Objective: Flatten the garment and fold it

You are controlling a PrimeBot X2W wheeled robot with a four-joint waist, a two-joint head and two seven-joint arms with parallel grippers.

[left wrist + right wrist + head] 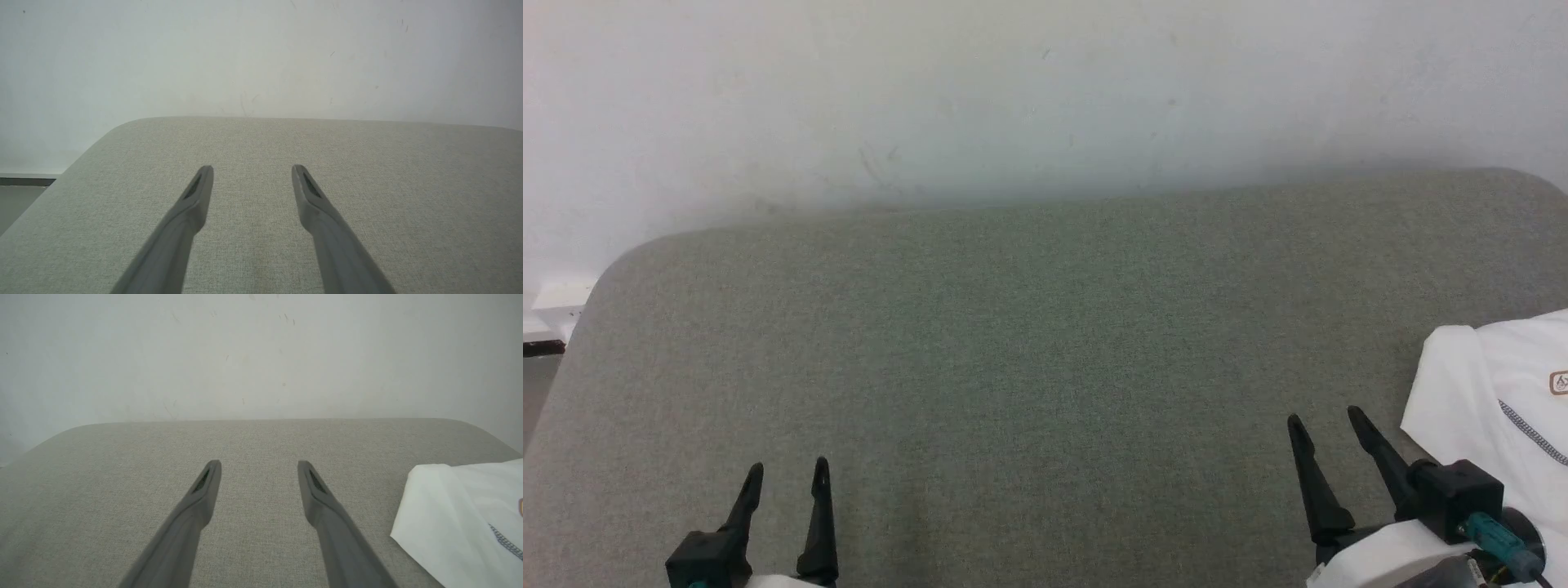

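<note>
The garment (1478, 400) is white thin fabric with a dark zigzag stitch line and a small brownish logo. It lies at the right edge of the grey-green padded surface (1045, 327), partly cut off by the frame. In the right wrist view the garment (457, 522) sits at the lower right. My right gripper (1325, 423) is open just left of the garment, nothing between its fingers. My left gripper (786, 469) is open at the lower left over bare fabric. Both wrist views show the spread fingers, left gripper (251, 168) and right gripper (258, 463), above the surface.
A white wall (1013, 98) rises right behind the padded surface's far edge. The surface's rounded left corner (613, 278) drops off to a white skirting and floor strip (543, 327).
</note>
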